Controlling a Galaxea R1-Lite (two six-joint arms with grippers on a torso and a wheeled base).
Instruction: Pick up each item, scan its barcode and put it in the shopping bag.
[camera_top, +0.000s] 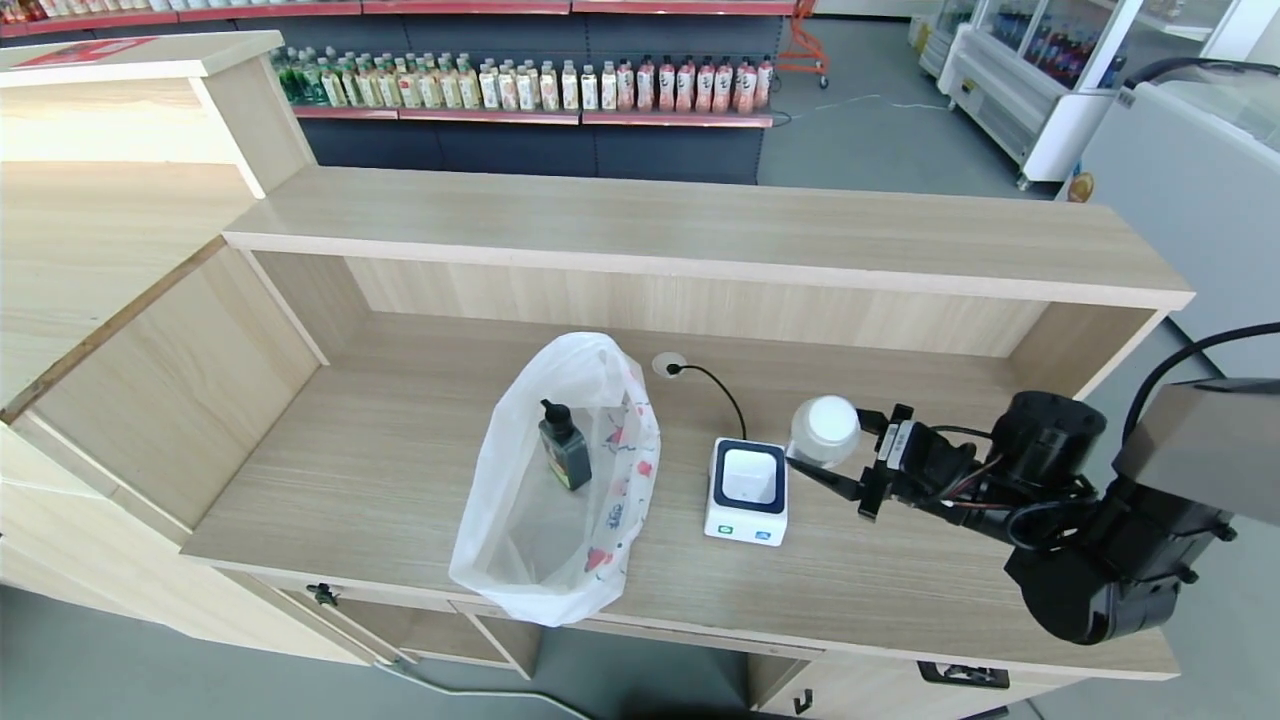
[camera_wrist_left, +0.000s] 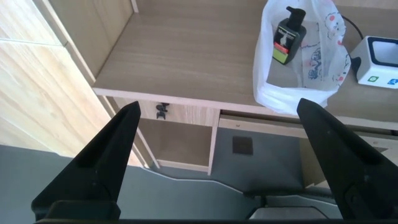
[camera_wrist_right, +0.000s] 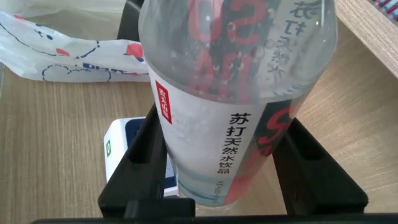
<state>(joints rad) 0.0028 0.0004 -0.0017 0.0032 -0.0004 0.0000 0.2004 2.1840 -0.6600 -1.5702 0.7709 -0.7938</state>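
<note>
The pale wood-grain worktop (camera_top: 380, 470) sat recessed under a raised ledge (camera_top: 700, 225) of the same wood. On it a white shopping bag (camera_top: 520, 560) lay open with a dark pump bottle (camera_top: 565, 450) standing inside. Just beside the bag was a white scanner (camera_top: 747, 490), its black cable (camera_top: 720, 385) running to a hole in the surface. The right tool (camera_wrist_right: 227, 165) was clenched around a clear drink bottle (camera_top: 826, 428), held upright close to the scanner. The left tool (camera_wrist_left: 219, 109) hung released, holding nothing, off the worktop's front edge. Behind, a store shelf (camera_top: 530, 85) carried rows of drinks, and glass-fronted coolers (camera_top: 1020, 70) stood on the grey floor (camera_top: 870, 130).
</note>
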